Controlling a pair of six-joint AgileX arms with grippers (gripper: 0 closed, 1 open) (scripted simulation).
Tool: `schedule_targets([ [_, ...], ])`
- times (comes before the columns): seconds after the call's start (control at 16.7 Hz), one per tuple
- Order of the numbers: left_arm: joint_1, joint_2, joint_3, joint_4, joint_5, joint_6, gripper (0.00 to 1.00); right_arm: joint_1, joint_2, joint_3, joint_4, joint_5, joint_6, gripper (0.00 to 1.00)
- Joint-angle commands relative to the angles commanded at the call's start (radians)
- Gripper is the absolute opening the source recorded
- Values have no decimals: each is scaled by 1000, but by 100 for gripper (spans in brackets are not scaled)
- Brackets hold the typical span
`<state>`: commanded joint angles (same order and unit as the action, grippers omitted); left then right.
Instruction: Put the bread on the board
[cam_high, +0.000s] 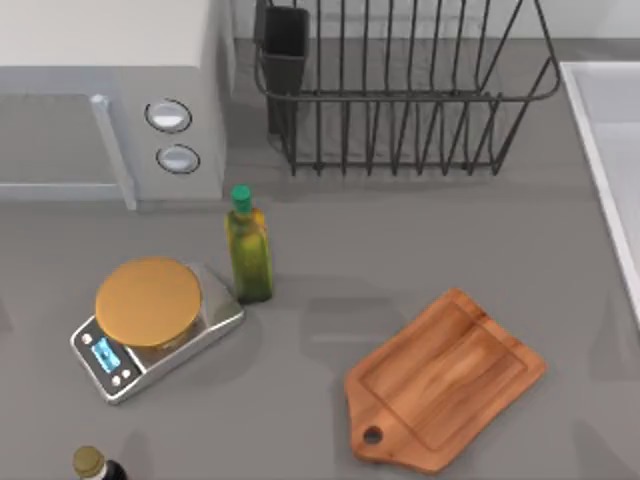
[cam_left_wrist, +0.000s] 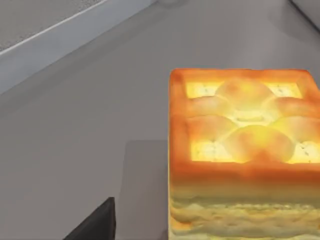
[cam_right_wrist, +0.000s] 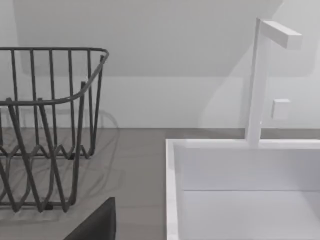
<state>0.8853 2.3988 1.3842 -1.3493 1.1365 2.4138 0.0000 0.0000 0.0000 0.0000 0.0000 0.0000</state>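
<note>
The board (cam_high: 446, 381) lies lower right in the top view, long axis diagonal, handle hole toward lower left. The bread (cam_left_wrist: 243, 150) sits right of the left wrist view, crust edges square to frame. Can't tell either gripper's state.

One bread (cam_left_wrist: 240, 150), one board (cam_high: 445, 380), two bottles (cam_high: 249, 250)

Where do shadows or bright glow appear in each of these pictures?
Top view: soft grey shadows lie on the grey table beside the green-capped oil bottle. Left wrist view: the squarish golden toasted bread glows bright. Right wrist view: the dark wire rack casts faint shadows.
</note>
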Motion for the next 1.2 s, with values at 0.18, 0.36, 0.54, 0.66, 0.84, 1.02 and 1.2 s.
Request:
schedule_targets([
  [0.18,-5,-2,-2,2,-2,-1,100,0,0,0,0,0,0,100],
  [0.36,-20,-9,-20,37,13,-34,100,0,0,0,0,0,0,100],
  [0.54,-65,-20,-61,149,43,-117,100,0,0,0,0,0,0,100],
  [0.66,-100,-32,-96,239,64,-190,100,0,0,0,0,0,0,100],
  [0.84,-150,-56,-151,390,91,-311,100,0,0,0,0,0,0,100],
  [1.02,-183,-74,-190,485,106,-395,100,0,0,0,0,0,0,100],
  [1.2,-188,-75,-195,497,108,-405,100,0,0,0,0,0,0,100],
])
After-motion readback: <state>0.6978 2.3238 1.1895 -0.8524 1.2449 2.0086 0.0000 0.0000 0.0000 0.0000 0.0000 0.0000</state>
